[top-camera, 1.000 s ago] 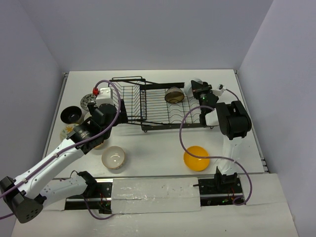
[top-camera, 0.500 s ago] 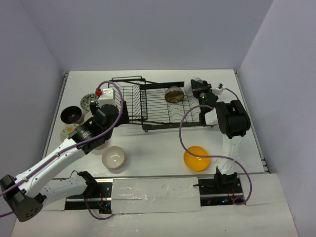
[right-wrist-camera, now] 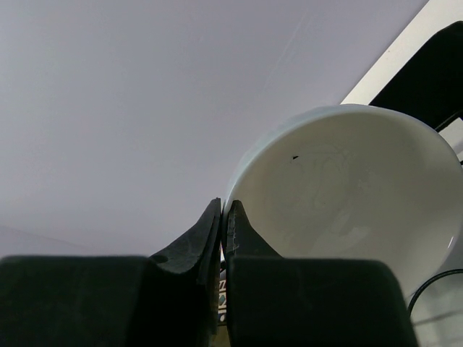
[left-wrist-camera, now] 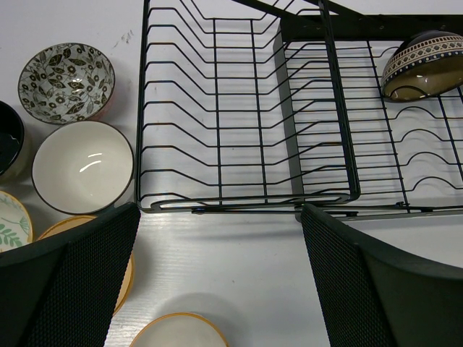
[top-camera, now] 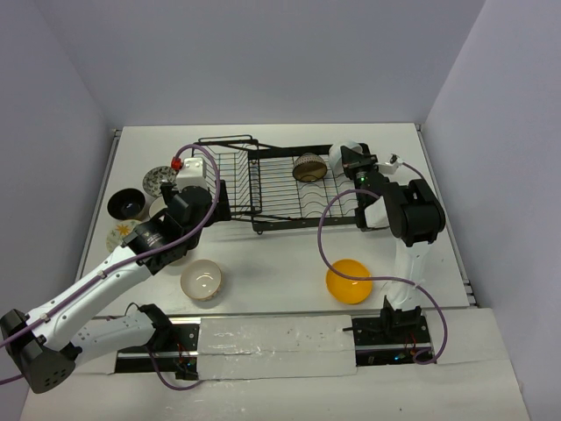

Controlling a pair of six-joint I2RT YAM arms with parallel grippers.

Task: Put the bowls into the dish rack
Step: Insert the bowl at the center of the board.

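The black wire dish rack (top-camera: 263,189) stands at the table's middle back, seen from above in the left wrist view as the dish rack (left-wrist-camera: 246,108). A brown patterned bowl (top-camera: 308,167) leans on edge in it. My right gripper (top-camera: 351,160) is shut on the rim of a white bowl (right-wrist-camera: 347,188), held at the rack's right end. My left gripper (left-wrist-camera: 221,211) hovers open over the rack's near left edge, holding nothing. On the table lie an orange-yellow bowl (top-camera: 349,281) and a cream bowl (top-camera: 202,280).
Left of the rack lie a floral bowl (left-wrist-camera: 66,72), a white bowl (left-wrist-camera: 83,166), a black bowl (top-camera: 128,204) and a tan bowl (left-wrist-camera: 124,271) partly under my left finger. Purple cables loop from both arms. Walls close in the table on three sides.
My right gripper has kept the white bowl at the rack's right end, barely moving. My left gripper has barely moved by the rack's left end.
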